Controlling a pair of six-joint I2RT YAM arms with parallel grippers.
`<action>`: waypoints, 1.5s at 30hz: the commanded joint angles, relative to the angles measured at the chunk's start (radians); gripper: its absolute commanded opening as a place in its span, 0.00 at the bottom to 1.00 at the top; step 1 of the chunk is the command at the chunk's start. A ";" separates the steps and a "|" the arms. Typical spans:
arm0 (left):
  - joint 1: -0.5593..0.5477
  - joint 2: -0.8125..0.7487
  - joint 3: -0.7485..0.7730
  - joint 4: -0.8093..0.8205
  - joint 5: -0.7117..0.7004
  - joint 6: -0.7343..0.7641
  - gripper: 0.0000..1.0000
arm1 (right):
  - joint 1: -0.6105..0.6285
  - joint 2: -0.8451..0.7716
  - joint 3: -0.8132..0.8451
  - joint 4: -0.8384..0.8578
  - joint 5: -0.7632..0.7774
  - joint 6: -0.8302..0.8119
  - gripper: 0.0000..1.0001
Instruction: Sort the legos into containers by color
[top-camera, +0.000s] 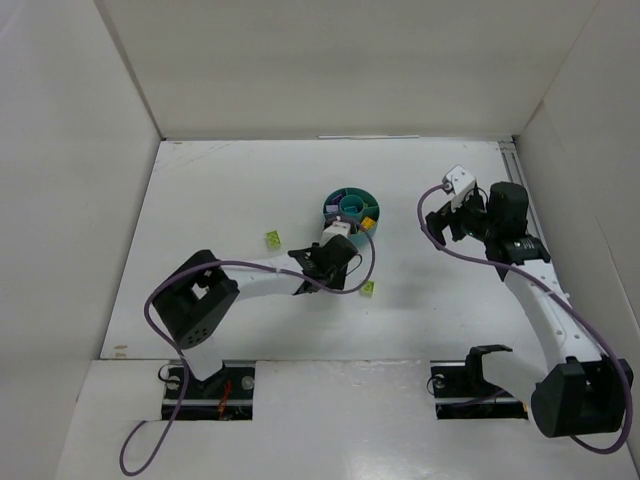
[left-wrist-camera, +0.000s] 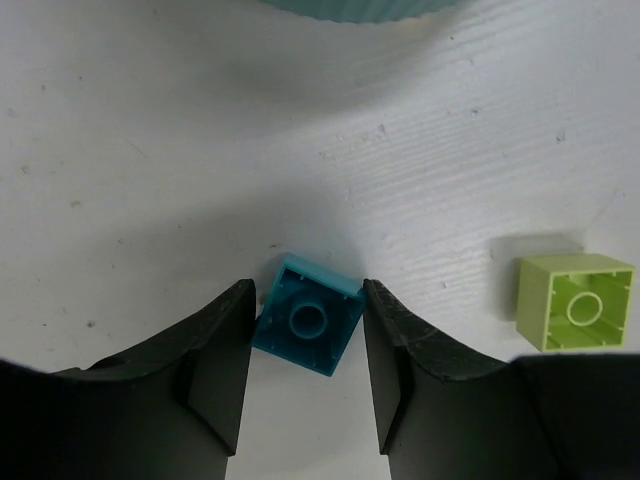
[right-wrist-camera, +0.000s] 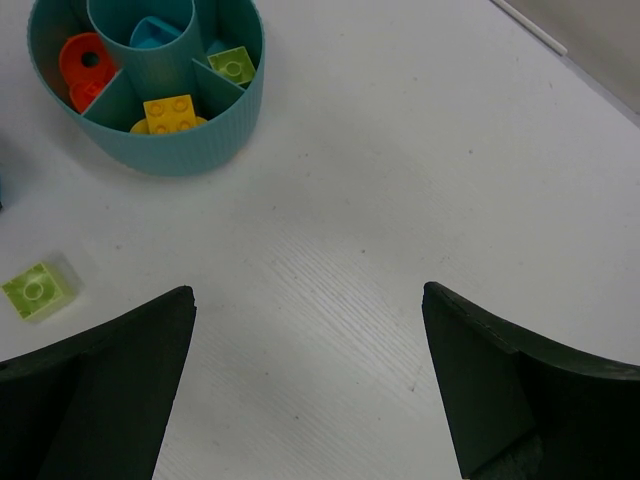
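Flanking teal brick (left-wrist-camera: 305, 320) closely: left fingers (left-wrist-camera: 215, 385).

White arms (top-camera: 262, 272), black joints (top-camera: 195, 305), purple cables (top-camera: 149, 308)

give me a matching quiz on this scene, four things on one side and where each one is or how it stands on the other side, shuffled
Things:
1. teal brick
2. lime brick in the left wrist view
3. yellow brick
4. right gripper

Places or states:
A. in a wedge of the round dish
B. open over bare table
C. between the fingers of the left gripper
D. loose on the table, outside the left gripper

Pairs: 1-C, 2-D, 3-A, 4-B
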 joint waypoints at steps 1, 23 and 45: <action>-0.035 -0.024 0.072 -0.092 -0.047 -0.035 0.19 | -0.006 -0.036 -0.004 0.052 -0.020 0.003 1.00; 0.062 0.085 0.624 -0.149 -0.113 0.146 0.27 | -0.006 -0.076 -0.013 0.052 -0.003 0.012 1.00; 0.091 0.191 0.726 -0.213 -0.104 0.166 0.73 | -0.006 -0.084 -0.004 -0.017 0.039 -0.006 1.00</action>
